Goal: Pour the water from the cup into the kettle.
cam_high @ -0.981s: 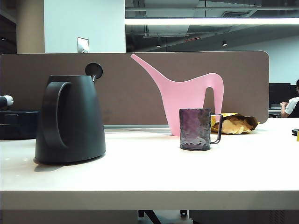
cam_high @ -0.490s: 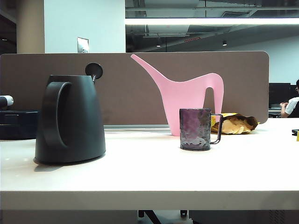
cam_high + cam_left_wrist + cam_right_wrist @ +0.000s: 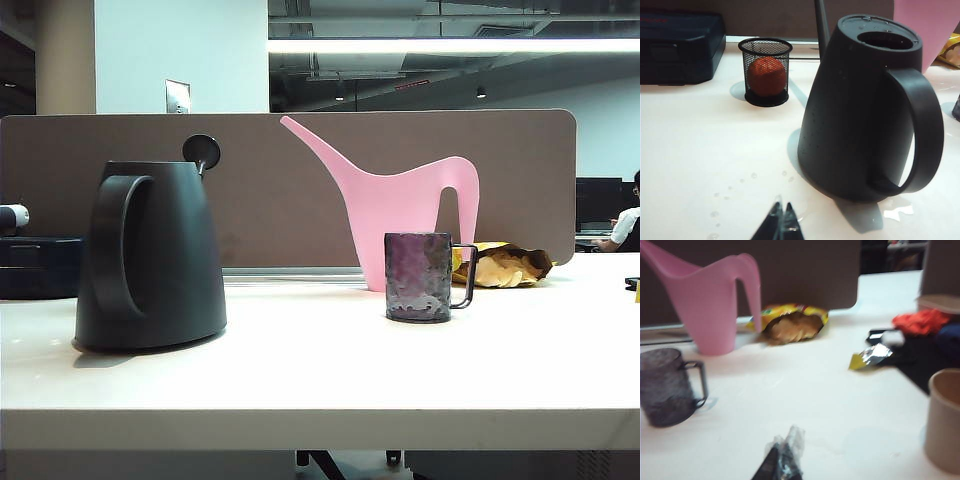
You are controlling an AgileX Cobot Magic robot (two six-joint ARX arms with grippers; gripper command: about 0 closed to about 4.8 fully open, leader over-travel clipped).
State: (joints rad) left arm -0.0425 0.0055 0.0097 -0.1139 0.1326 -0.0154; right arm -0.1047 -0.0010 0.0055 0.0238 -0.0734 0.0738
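The cup (image 3: 418,277) stands upright on the white worktop (image 3: 320,380), just in front of a pink watering can (image 3: 405,215) and well apart from the black kettle (image 3: 150,255), whose top is open. Neither arm shows in the exterior view – both tools appear only at the edge of their own wrist pictures. The left tool (image 3: 781,222) has its tips pressed together, holding nothing, low over the worktop near the kettle's (image 3: 865,107) base, where water drops and a small puddle lie. The right tool (image 3: 782,460) is likewise pressed together and empty, with the cup (image 3: 667,387) off to one side and not touched.

Whether the cup holds water cannot be told through its dimpled wall. The wet patches beside the kettle suggest pouring may already be done – otherwise the whole job is left: grasp, carry, tip
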